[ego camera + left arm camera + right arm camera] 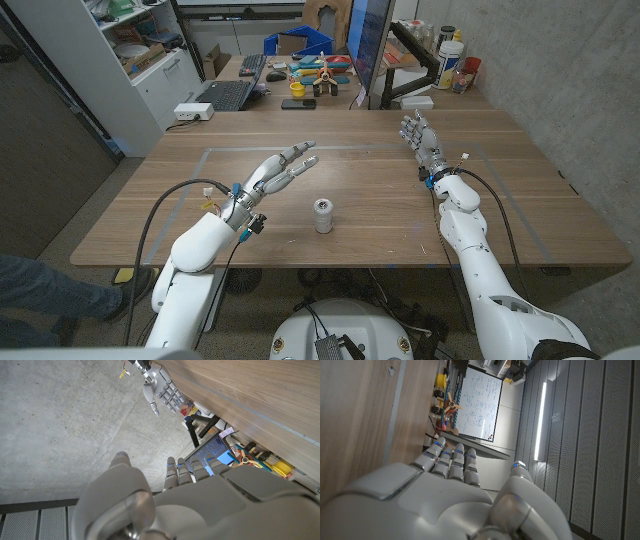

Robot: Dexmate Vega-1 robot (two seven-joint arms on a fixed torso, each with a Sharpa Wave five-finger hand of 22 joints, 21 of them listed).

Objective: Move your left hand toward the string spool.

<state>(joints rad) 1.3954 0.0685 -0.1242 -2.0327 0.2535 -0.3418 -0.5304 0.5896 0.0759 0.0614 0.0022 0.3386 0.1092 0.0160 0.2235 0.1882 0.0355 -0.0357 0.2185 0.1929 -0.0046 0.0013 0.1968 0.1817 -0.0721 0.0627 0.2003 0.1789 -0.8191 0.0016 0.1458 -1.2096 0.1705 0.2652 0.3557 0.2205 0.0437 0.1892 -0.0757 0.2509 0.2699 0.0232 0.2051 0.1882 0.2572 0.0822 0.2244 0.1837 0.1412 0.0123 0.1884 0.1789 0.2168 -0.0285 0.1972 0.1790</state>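
1. Your broad wooden table [400, 215] with its faint taped rectangle fills the middle of the head view, with a cluttered desk beyond it at the top of the frame.
2. Your left hand [275, 175] hovers left of centre, fingers apart and stretched toward the upper right, holding nothing.
3. Your right hand [422, 140] stands at the upper right of the table, fingers spread, also empty.
4. The small white string spool [324, 215] stands upright at centre frame, well below and right of your left fingertips, untouched. The approach looks partly made; you have a wide gap left to close.
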